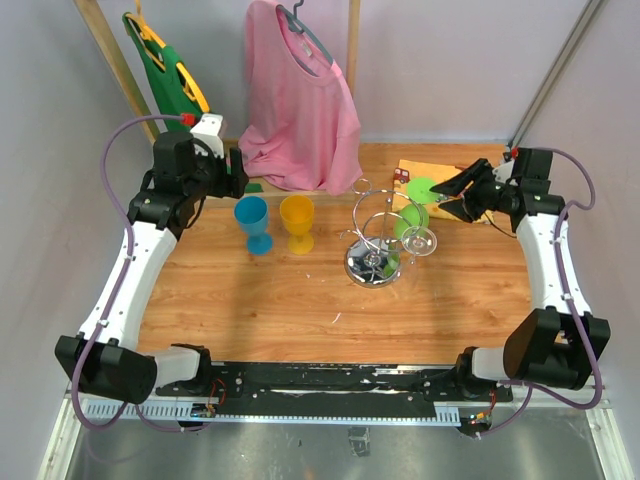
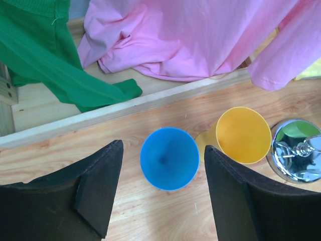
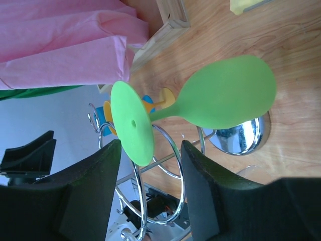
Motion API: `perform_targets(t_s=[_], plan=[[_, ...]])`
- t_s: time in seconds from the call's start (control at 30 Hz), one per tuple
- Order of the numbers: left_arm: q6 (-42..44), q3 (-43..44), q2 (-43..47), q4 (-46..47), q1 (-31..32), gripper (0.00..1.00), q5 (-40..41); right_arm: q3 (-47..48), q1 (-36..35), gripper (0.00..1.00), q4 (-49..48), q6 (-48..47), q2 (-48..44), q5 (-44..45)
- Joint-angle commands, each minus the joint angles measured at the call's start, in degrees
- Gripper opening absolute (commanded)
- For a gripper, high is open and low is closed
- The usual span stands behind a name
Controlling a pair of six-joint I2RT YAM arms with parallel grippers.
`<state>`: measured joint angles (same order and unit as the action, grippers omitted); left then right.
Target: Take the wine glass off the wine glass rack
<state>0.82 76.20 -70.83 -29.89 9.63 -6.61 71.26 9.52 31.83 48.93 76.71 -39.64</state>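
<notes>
Hanging: green wine glass (image 3: 220, 100) upside down on wine glass rack (image 1: 380, 235), foot (image 3: 131, 122) up, caught in a wire loop, bowl below; still on rack, not lifted.
Rack: chrome wire stand, round base (image 1: 372, 266) at table center-right, curled arms around a post; a clear glass (image 1: 420, 242) hangs at its 3 o'clock side.
R gripper (image 3: 150, 191): fingers half open, holding nothing; pads either side of the green foot in wrist view, no contact that I can tell. Reaches in from 3 o'clock of rack, prob so the glass can slide out along the loop's open end.
L gripper (image 2: 163, 196): also parted, empty, hovering above blue cup (image 2: 169, 158); yellow cup (image 2: 243, 134) just beside at its 2 o'clock. L arm parked away from rack, prob to keep out of R arm's path.
Backdrop: pink shirt (image 1: 300, 100) on hanger at 12 o'clock, green garment (image 1: 165, 70) at 11.
Next, my guess: close on stem/foot, lift a touch, pull outward.
Risk: bumping the clear glass or dragging the light rack.
</notes>
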Motion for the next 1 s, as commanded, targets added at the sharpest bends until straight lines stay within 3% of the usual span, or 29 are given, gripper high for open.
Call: perform_targets(t_s=[0.0, 0.2, 0.57, 0.97], plan=[[-0.35, 1.33, -0.43, -0.25, 0.47, 0.7, -0.77, -2.02, 1.41, 0.48, -3.94, 3.12, 0.18, -2.74], [-0.33, 1.19, -0.54, -0.41, 0.49, 0.7, -0.83, -3.58, 1.45, 0.37, -5.66, 4.24, 0.47, -3.82], [-0.49, 0.28, -0.66, -1.14, 0.61, 0.69, -1.69, -4.93, 1.47, 0.02, -6.73, 5.14, -0.58, -4.4], [-0.64, -0.21, -0.36, -1.69, 1.01, 0.69, -2.0, -7.58, 2.1, 0.01, -10.21, 9.35, -3.61, -4.84]])
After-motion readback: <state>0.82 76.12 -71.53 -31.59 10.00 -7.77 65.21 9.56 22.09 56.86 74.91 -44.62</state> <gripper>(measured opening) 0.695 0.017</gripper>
